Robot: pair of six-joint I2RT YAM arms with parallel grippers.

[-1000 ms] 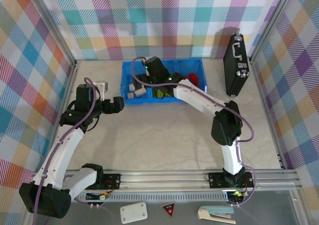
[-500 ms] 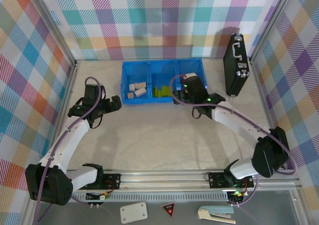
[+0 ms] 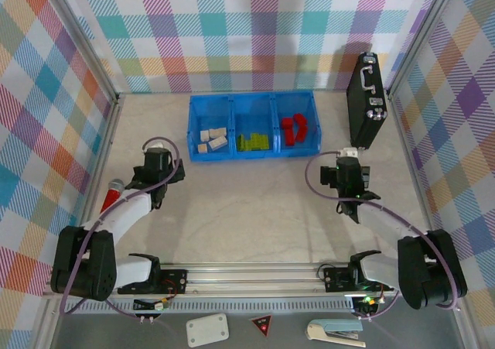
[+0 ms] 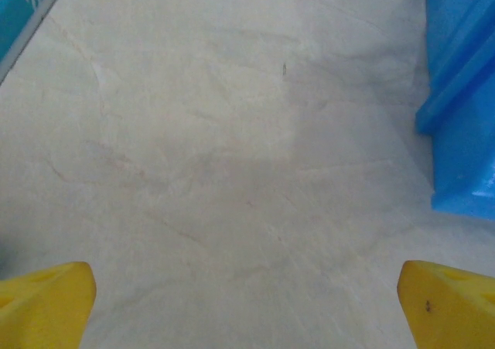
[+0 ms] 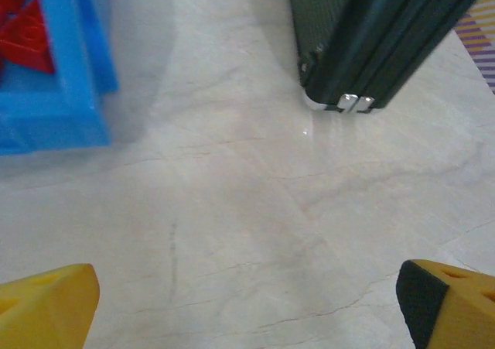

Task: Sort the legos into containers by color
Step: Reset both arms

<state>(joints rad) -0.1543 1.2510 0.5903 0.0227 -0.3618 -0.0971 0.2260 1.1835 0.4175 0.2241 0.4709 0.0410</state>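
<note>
Right wrist view: bare table (image 5: 232, 202) between black case (image 5: 371, 24) and blue bin (image 5: 54, 124), beyond spread right gripper (image 5: 247, 306) (left gripper (image 4: 247, 306) spread too)

No word, number or brand can be read anywhere. The one sign-like mark, a small red triangle (image 3: 262, 326), lies on the dark strip (image 3: 402, 318) at the near edge, and its inner symbol is too small to make out. The white plate (image 3: 207, 330) beside it looks plain.
</note>
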